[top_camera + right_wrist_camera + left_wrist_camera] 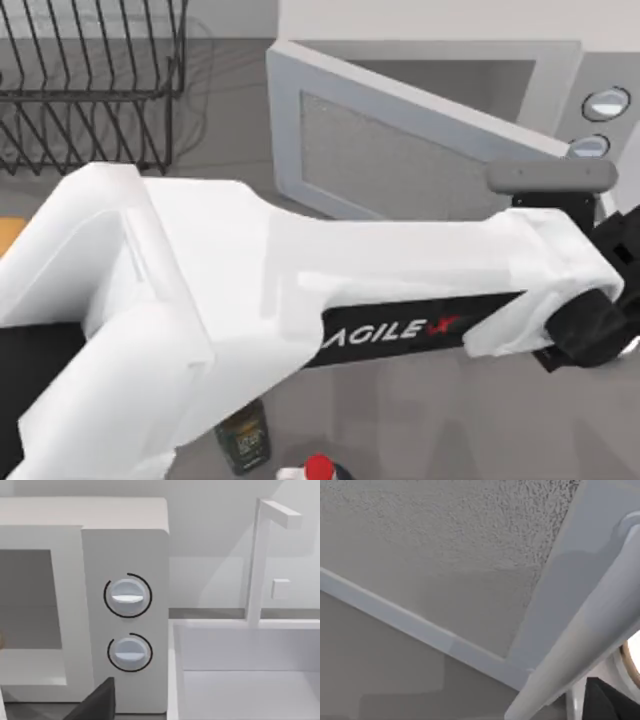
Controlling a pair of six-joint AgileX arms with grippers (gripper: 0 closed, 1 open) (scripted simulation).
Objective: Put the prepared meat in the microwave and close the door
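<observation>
My left arm [300, 290] is at the tall white-grey mesh-window door [400, 160]; can't tell its fingers. Door's stiff and light, so I'd push near its pale bar handle [580, 645].

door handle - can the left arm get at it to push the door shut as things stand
Probably yes. The left arm already stretches across in front of the half-open door, and its wrist view shows the bar handle right up close, nothing between.

Matt white-grey door [420, 150], rough mesh window; silvery knobs [127, 596]
</observation>
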